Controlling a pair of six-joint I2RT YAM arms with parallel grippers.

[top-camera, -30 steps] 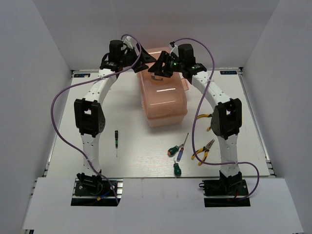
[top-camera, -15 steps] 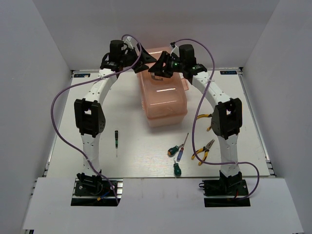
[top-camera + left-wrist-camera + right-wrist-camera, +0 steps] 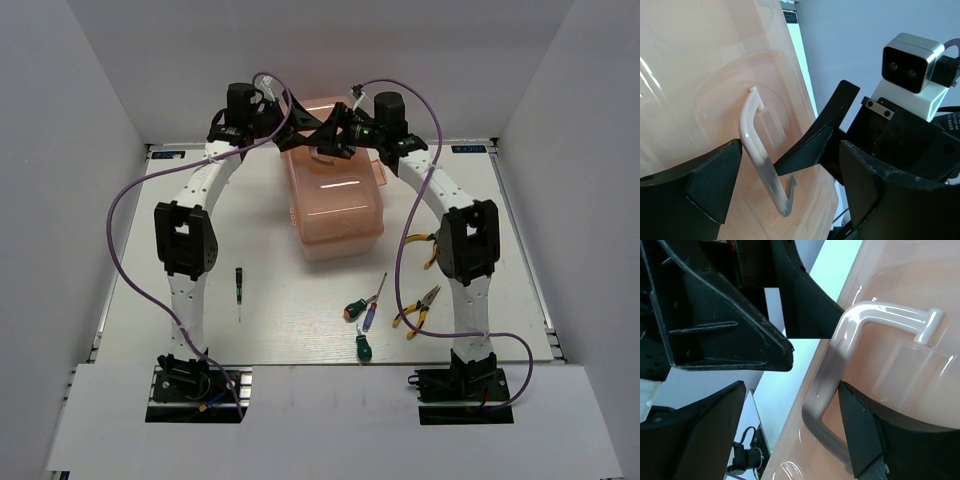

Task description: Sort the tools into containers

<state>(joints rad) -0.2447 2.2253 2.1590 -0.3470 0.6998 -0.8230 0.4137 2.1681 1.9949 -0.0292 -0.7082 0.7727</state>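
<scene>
The salmon-pink toolbox (image 3: 335, 205) stands shut at the table's middle back, and its lid hides the containers. Both grippers hover over its white lid handle (image 3: 759, 159) (image 3: 839, 351). My left gripper (image 3: 292, 124) (image 3: 790, 150) is open, with the handle's bar inside the gap next to its left finger (image 3: 710, 177). My right gripper (image 3: 326, 136) (image 3: 790, 390) is open too, and the bar rests against its right finger (image 3: 860, 435). The tools lie on the table: a thin screwdriver (image 3: 238, 284), green-handled screwdrivers (image 3: 353, 309) (image 3: 364, 346), a blue-handled one (image 3: 369, 318) and pliers (image 3: 418, 306).
A second pair of pliers (image 3: 419, 239) lies half hidden behind the right arm's elbow. Purple cables loop out from both arms. White walls close in the table on three sides. The two grippers' fingers nearly touch above the lid.
The right gripper's jaws have widened around the lid handle and its wrist has shifted slightly right. The left arm, the toolbox and the tools have not moved.
</scene>
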